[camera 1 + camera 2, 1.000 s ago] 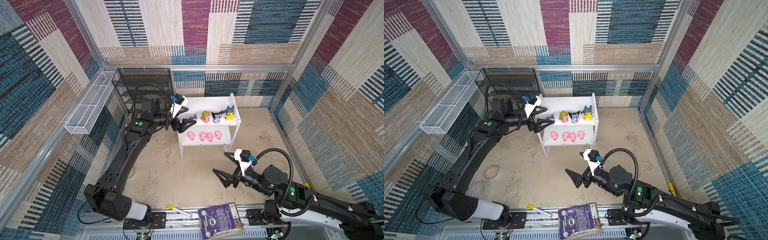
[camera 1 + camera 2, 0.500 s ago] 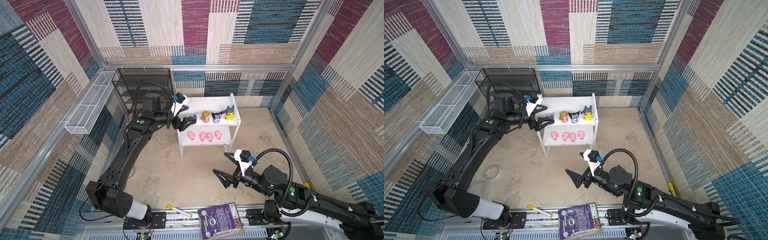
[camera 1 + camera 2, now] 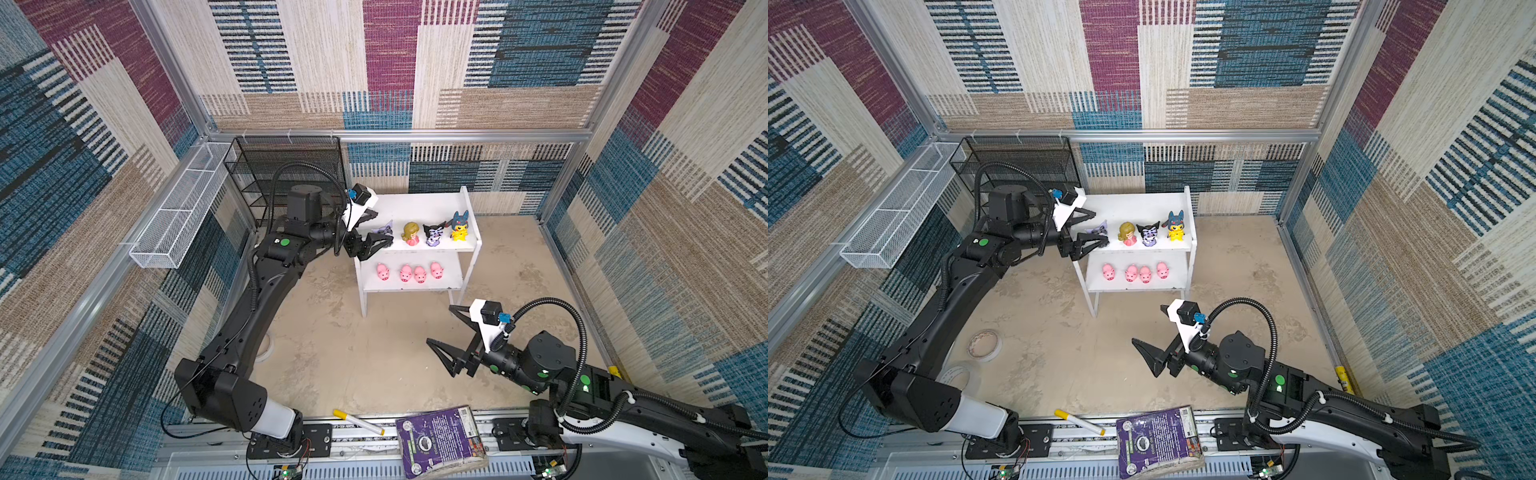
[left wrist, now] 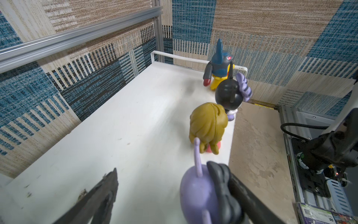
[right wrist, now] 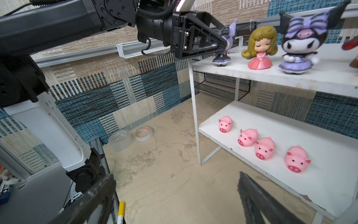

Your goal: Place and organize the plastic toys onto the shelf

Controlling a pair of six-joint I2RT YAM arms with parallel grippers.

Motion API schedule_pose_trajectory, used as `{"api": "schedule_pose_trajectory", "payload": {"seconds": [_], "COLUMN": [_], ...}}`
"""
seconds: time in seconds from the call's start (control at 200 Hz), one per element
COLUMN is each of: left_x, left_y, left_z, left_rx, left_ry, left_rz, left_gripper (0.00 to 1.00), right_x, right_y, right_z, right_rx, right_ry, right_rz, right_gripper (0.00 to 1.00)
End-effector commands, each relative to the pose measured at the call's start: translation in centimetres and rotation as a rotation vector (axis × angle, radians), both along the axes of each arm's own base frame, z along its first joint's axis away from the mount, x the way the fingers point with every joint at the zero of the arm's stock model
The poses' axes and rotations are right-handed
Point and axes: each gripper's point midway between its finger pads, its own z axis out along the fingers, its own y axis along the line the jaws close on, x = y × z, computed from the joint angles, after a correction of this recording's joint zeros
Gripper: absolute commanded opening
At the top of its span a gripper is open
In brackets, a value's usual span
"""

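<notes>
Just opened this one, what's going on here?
The left gripper is at the upper board of the white shelf, jaws wide apart around the lilac eared figurine, which stands there beside the blonde girl, the black-purple one and the yellow blue-hooded one. Four pink pigs sit in a row on the lower board. The right gripper hangs open above the floor in front of the shelf, holding nothing. All eight toys are on the shelf.

White shelf (image 3: 419,204): 4 figurines (image 3: 410,234) stand on the top board, 4 pink pigs (image 3: 406,273) on the lower.
</notes>
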Motion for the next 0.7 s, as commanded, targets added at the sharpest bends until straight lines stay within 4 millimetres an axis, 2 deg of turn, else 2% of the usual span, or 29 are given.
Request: {"api": "schedule_pose_trajectory", "payload": {"seconds": [0.0, 0.431, 0.696], "left_x": [-0.6, -0.9, -1.0], "left_y": [0.0, -0.2, 0.0], "left_z": [-0.5, -0.2, 0.4], "left_rx": [0.007, 0.010, 0.014], "left_ry": [0.034, 0.034, 0.021], "left_rz": [-0.012, -0.030, -0.022], "left_gripper": [0.81, 0.61, 0.66], "right_x": [-0.1, 0.0, 0.0], "right_y": [0.0, 0.2, 0.4], "right_z": [0.7, 0.6, 0.6], "right_rx": [0.028, 0.020, 0.013], "right_ry": [-0.008, -0.013, -0.018], "right_rz": [0.003, 0.001, 0.007], "right_gripper": [1.00, 1.00, 1.00]}}
